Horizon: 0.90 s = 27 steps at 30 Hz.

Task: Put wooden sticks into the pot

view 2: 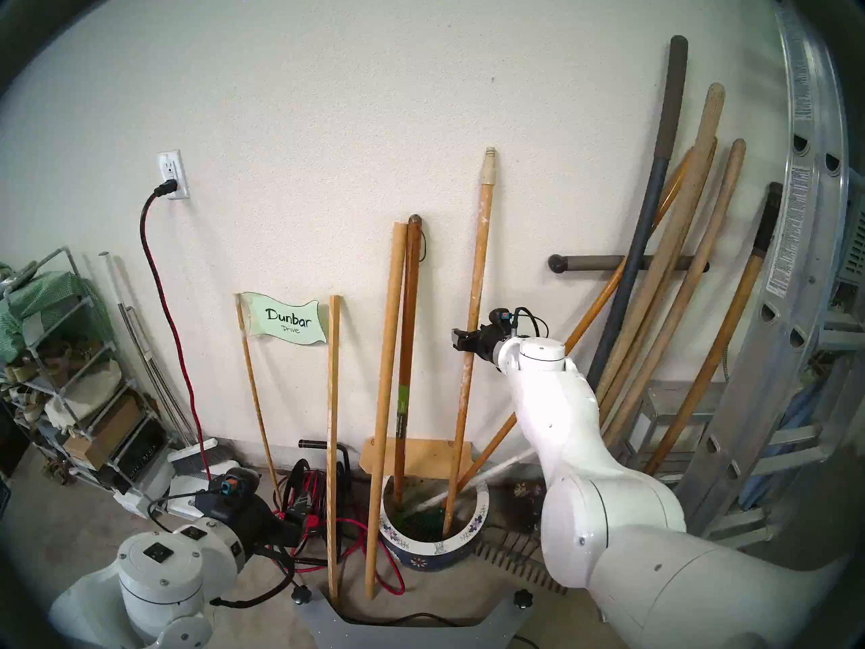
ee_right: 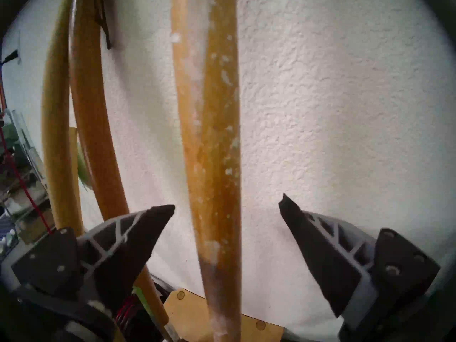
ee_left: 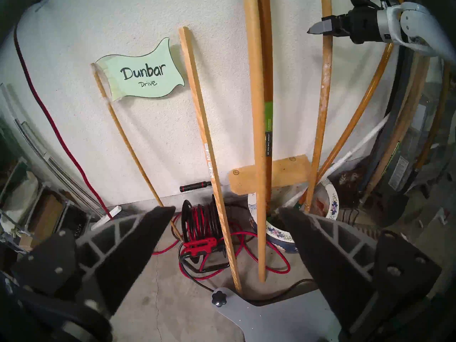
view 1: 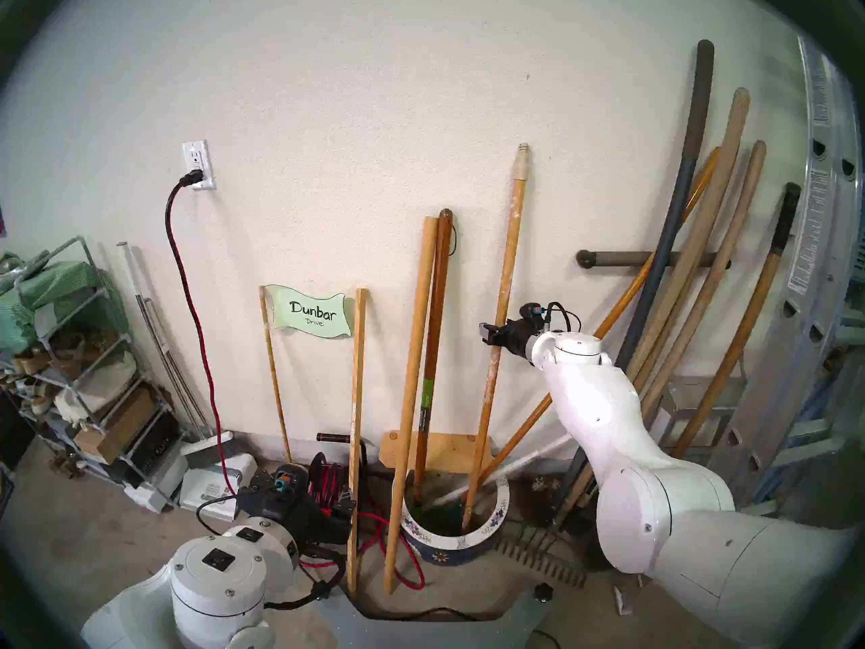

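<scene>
The paint-flecked wooden stick (view 1: 503, 278) with a cream threaded tip leans on the wall, its foot inside the pot (view 1: 468, 538). The pot is dark blue with a flowered white rim. My right gripper (ee_right: 227, 203) is open around this stick (ee_right: 217, 161) at mid-height, and neither finger touches it. The plain wooden stick (view 1: 412, 390) also leans on the wall, but its foot rests on the floor just left of the pot. My left gripper (ee_left: 227, 209) hangs open and empty low on the left, facing the plain stick (ee_left: 256, 112).
A dark brown handle (view 1: 430, 353) with a green label, an orange handle and a white pipe also stand in the pot. Left of it are a thin square stick (view 1: 358, 423), a "Dunbar Drive" sign (view 1: 311, 312) and a red cord reel (view 1: 327, 484). Tool handles (view 1: 702, 283) and a ladder (view 1: 819, 259) crowd the right.
</scene>
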Available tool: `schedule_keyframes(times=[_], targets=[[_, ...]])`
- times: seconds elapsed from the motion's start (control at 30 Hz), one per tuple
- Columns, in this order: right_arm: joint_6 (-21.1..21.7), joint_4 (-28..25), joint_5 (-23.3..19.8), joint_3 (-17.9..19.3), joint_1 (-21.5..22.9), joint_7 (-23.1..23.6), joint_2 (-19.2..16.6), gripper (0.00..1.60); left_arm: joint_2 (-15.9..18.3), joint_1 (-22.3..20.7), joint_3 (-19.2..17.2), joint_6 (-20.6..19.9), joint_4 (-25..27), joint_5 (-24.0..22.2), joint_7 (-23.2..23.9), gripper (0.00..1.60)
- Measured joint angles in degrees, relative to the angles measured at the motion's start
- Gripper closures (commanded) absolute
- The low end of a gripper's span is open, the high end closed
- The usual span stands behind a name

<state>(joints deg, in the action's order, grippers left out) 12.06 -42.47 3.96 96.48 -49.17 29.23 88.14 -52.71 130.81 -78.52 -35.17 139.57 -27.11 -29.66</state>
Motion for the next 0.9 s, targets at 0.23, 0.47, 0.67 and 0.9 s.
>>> schedule_keyframes(times=[0.23,0.47,0.67,0.9], targets=[[3.4,-6.5,-1.1,0.2,-3.3,4.4,-0.4,0.00,0.0,0.0,-0.2,-0.1,0.0,-0.2,0.2,0.00],[5.2,-12.8,-1.8,0.2,-6.8,8.7,-1.3,0.00,-0.1,0.1,-0.4,-0.2,0.0,-0.4,0.2,0.00],[5.8,-17.5,-2.7,0.1,-9.6,13.3,-2.5,0.00,-0.1,0.1,-0.4,-0.2,0.0,-0.6,0.2,0.00],[6.5,-24.0,-3.5,0.7,-14.1,17.8,-4.3,0.00,-0.2,0.1,-0.5,-0.2,0.0,-0.8,0.2,0.00]])
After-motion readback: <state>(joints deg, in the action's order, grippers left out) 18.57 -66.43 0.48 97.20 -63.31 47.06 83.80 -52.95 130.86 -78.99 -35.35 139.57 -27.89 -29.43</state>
